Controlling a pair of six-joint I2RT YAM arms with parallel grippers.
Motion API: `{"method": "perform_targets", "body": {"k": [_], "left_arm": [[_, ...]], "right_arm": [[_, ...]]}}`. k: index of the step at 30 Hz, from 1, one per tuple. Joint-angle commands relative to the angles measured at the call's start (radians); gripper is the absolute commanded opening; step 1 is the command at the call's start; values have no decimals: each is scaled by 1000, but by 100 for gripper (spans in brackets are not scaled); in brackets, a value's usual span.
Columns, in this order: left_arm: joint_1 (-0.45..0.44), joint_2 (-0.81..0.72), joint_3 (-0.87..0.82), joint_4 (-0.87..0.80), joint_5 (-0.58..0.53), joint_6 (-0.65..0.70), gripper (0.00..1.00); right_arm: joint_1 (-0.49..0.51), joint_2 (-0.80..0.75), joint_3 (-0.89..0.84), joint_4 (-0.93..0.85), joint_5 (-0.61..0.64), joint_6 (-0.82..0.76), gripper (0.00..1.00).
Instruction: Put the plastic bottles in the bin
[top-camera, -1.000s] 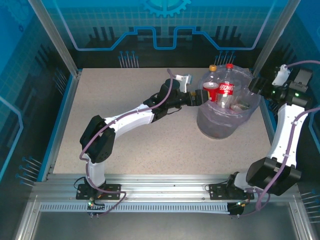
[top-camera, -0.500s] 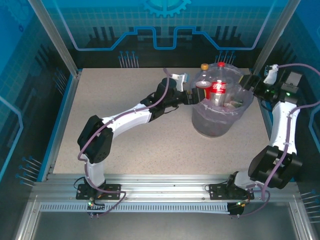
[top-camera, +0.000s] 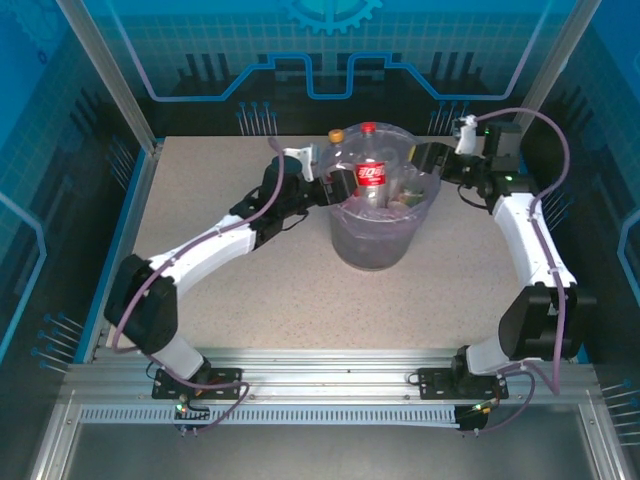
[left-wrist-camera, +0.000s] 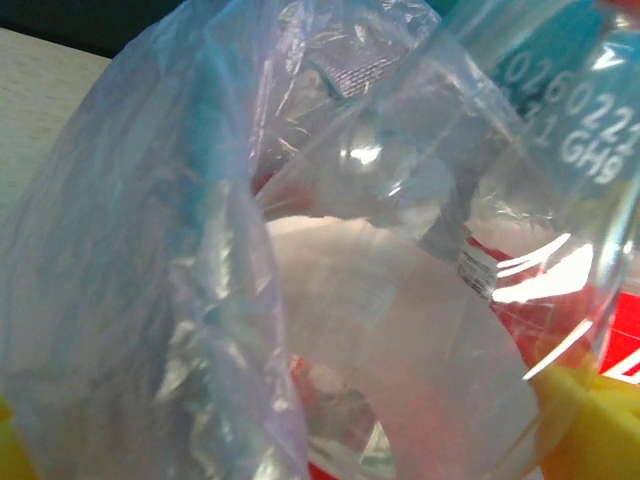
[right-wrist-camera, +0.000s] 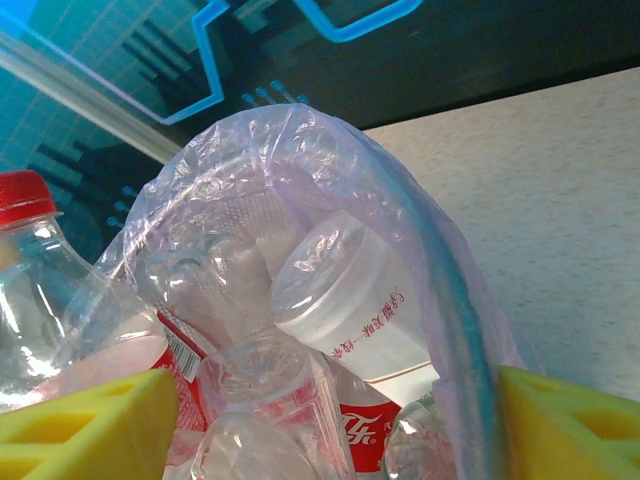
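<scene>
Seen from above, the left gripper (top-camera: 326, 189) sits at the left rim of the bin (top-camera: 352, 250), which stands on the desk (top-camera: 250, 290) a little behind centre. The left wrist camera adds the close detail: the liner bag (left-wrist-camera: 150, 260) and the rim rise between yellow pads (left-wrist-camera: 605, 440) spread wide, released and clamping nothing.

The plastic bottles (top-camera: 385, 195) lie inside the bin. A red-capped bottle (top-camera: 370, 165) and an orange-capped bottle (top-camera: 337, 135) poke up above its rim.

The right gripper (top-camera: 430, 160) is at the right rim. Its wrist camera looks in through the liner and picks out a white-labelled bottle (right-wrist-camera: 350, 300) among red-labelled ones, which is not visible from above. This gripper's yellow fingers (right-wrist-camera: 90, 420) stand apart on either side of the liner, unclenched.
</scene>
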Motion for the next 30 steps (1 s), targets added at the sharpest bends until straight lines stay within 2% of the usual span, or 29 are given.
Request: {"method": "perform_targets", "body": {"k": [1,5,10,13,18,21,24,27,30], "left_arm": [[1,-116,-56,-69,-63,80,99],[16,-213,-138,-125,-127,113,99],[41,-298,-237,-133,-134,110,99],[48,-341,-241,-148,-131,131,99],[53,-377,-146,-252,-112,201,99],[61,-398,-77,-310,-96,247,99],[76,-427,-16,-383,-94,294,99],[113,-483,-2,-460,-114,346,99],[188,-542,-34,-545,-160,385,99]], "right_arm": [[116,68,0,-55,-27,46,79],[206,121,42,-24,-6,71,79],[218,134,99,-49,40,59,79],[212,123,160,-101,66,20,81],[173,98,257,-162,65,-29,88],[129,92,319,-210,48,-54,98],[72,65,344,-256,59,-85,100],[10,9,300,-301,130,-137,100],[-21,-89,162,-289,266,-217,100]]}}
